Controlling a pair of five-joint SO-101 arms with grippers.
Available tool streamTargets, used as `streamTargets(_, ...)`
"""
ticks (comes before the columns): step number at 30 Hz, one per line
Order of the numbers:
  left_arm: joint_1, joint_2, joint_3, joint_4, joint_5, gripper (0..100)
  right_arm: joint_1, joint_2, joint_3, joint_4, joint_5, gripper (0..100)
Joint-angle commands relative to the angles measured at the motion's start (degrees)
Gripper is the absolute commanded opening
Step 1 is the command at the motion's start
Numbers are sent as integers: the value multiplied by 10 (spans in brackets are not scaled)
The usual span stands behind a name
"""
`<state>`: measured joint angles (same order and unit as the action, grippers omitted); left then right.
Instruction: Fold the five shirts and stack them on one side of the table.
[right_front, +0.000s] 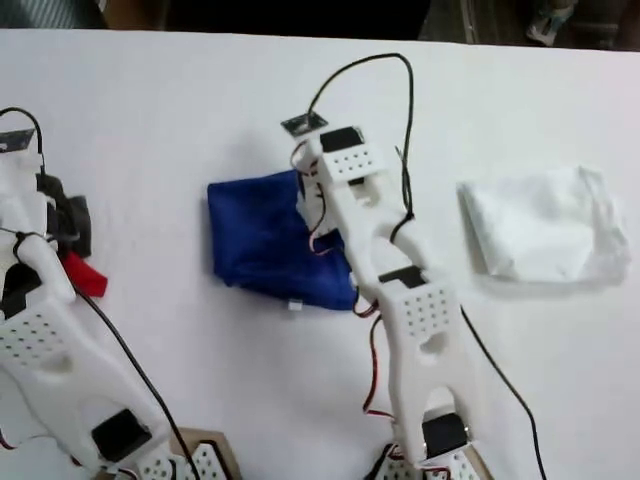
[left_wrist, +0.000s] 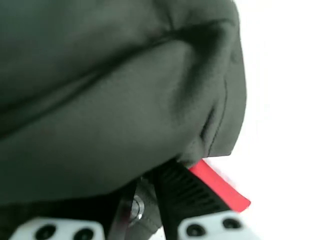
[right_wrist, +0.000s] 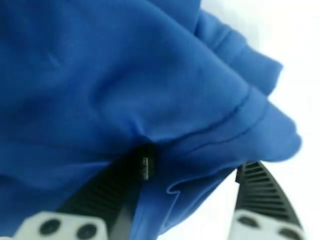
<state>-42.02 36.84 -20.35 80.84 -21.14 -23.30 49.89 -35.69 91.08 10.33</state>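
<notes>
My right tool (right_wrist: 197, 165) stands wide open astride one edge of the blue shirt (right_wrist: 125, 75), unclamped, with the bulk to its left.

The worktop (right_front: 180, 90) is a plain white surface, brightly lit and carrying only soft, faint shadows, and it spreads out on every side of the right tool (right_front: 312, 200). Well beyond the tool, its far edge runs straight across. Behind that edge lies a dark strip of room (right_front: 300, 15), too dim to make out. Far off to the tool's left in that strip sit a grey striped patch (right_front: 40, 10) and a brown patch (right_front: 130, 12). Far to its right is a small pale shape (right_front: 548, 22), too blurred to identify. In the right wrist view, the worktop just past the tool glares almost pure white.
</notes>
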Motion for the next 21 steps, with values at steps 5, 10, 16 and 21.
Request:
streamTargets(5,25,-24,-24,-5,4,27,-2,73,-98,55,65,178)
streamTargets(10,24,-24,-47,-3,5,27,-14,81,-107,55,98,101)
streamTargets(16,25,-23,-105,34,5,27,-5,74,-113,54,98,20)
streamTargets(21,25,-22,-137,50,19,26,12,3,-111,58,100,22)
